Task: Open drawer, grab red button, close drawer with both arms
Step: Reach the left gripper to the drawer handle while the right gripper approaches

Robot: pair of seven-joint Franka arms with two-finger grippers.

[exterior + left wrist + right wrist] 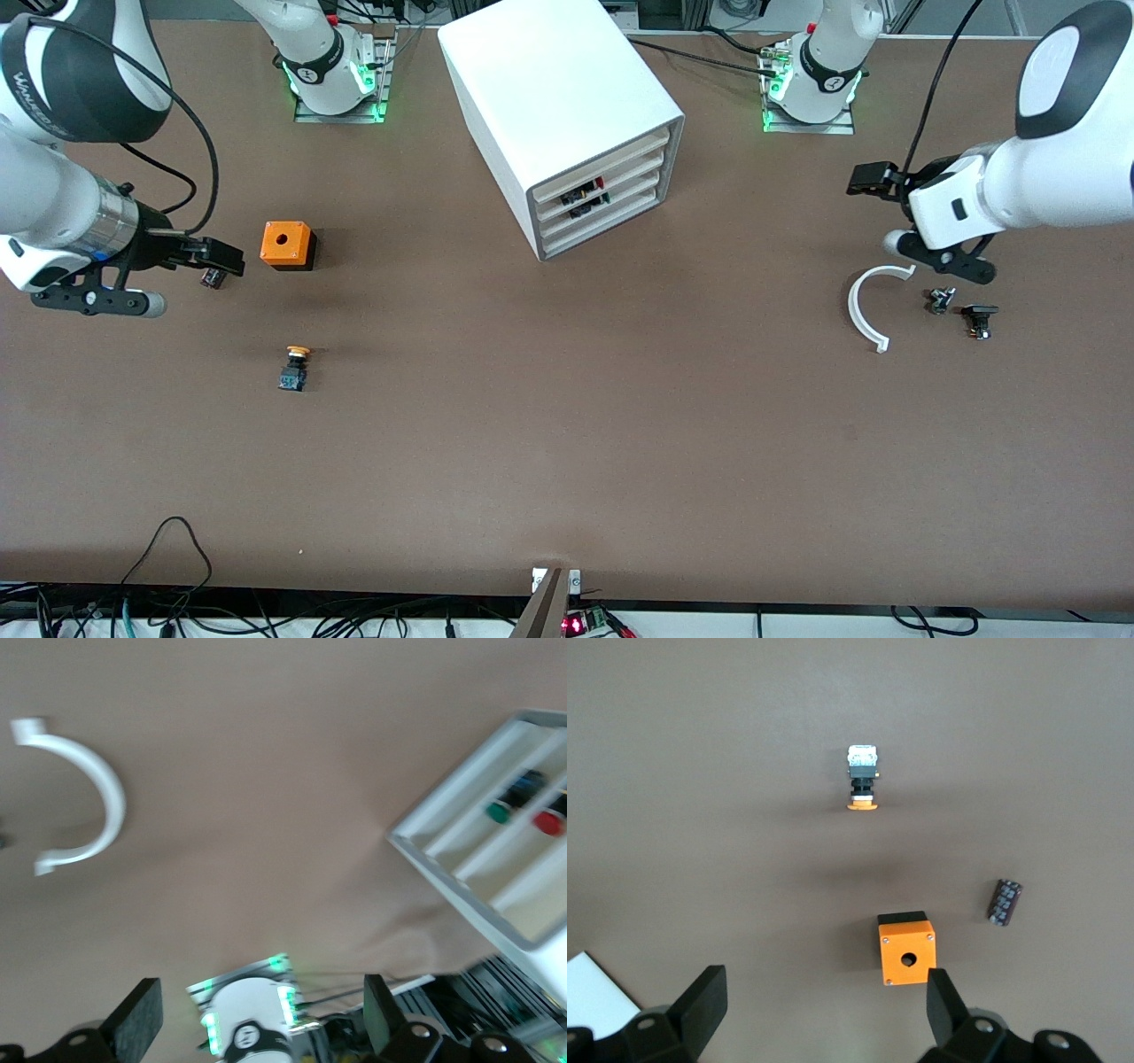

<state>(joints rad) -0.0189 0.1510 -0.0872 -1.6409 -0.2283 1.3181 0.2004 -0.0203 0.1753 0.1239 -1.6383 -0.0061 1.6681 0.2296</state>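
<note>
The brown counter [567, 461] carries everything, and the largest thing on it is the white four-drawer cabinet [567, 115], standing between the two arm bases with its front turned toward the left arm's end. The left hand [873, 182] hangs in the air with its fingers [137, 1014] spread apart and empty; the cabinet front lies well apart from it, off toward the middle of the counter. The drawer [611, 182], second from the top, sits flush with the others, so it is not yet pulled out. Through its front slot the button [549, 822] shows its red cap, beside a green-capped one in the slot below.

Just below the left hand lies a white half-ring clip [873, 306], with two small dark parts [961, 310] next to it.

The right hand [217, 257] hovers at the other end, also spread wide and holding nothing. Just beside it sits the orange box with a hole [288, 245], a small dark cylinder [1004, 902] lies under its tips, and the orange-capped button [295, 368] stands near.

My reading: the task is at its very start, with opening the drawer as the step in hand. The next move calls for one hand to travel to the cabinet front and hook the second drawer's edge, not its neighbours.
</note>
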